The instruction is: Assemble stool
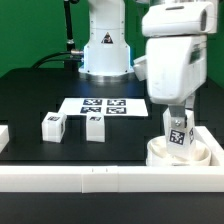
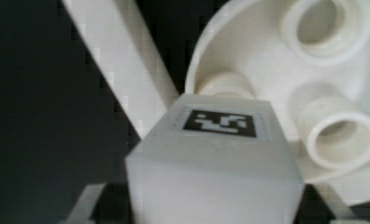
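Backdrop's just a flat green wall (image 1: 30, 25) well behind the hand (image 1: 177, 125), lighting's bright and even, and below the hand there's a matte black surface (image 1: 25, 100) with the marker board (image 1: 105, 105) lying farther back on it and a chunky white border rail (image 1: 60, 178) running across in front.

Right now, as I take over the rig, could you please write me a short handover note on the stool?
Gripper: shut on one leg, held upright over the seat at the exterior view's right.
A second leg and a third leg stand loose on the table near the marker board.
Done: first leg gripped and at the seat; I cannot tell whether it is in.
Left: the sockets in the wrist view look empty; fit all the legs.
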Robot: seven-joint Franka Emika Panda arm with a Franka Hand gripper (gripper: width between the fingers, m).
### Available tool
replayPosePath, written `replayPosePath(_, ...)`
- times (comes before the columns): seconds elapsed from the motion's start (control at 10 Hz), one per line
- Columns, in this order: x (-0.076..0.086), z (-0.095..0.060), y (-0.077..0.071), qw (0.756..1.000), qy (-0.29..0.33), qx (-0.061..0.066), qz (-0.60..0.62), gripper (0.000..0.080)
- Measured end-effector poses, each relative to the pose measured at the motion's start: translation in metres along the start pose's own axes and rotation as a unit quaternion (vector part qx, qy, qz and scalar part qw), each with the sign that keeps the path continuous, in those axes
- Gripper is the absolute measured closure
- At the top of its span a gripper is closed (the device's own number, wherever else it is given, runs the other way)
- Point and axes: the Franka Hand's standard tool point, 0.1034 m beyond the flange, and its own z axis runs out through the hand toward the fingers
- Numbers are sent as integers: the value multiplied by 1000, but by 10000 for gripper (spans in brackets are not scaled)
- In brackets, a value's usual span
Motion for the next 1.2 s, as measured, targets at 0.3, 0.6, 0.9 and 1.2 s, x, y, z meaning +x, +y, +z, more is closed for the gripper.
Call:
replayPosePath(0.3,2,0,-3,986,25,-11,166,441)
replayPosePath(0.6,10,6,-18,940,34,7,340,450)
replayPosePath(0.9,15,7,-24,880,40,24,473,451)
replayPosePath(1.2,15,7,-25,793,40,42,606,451)
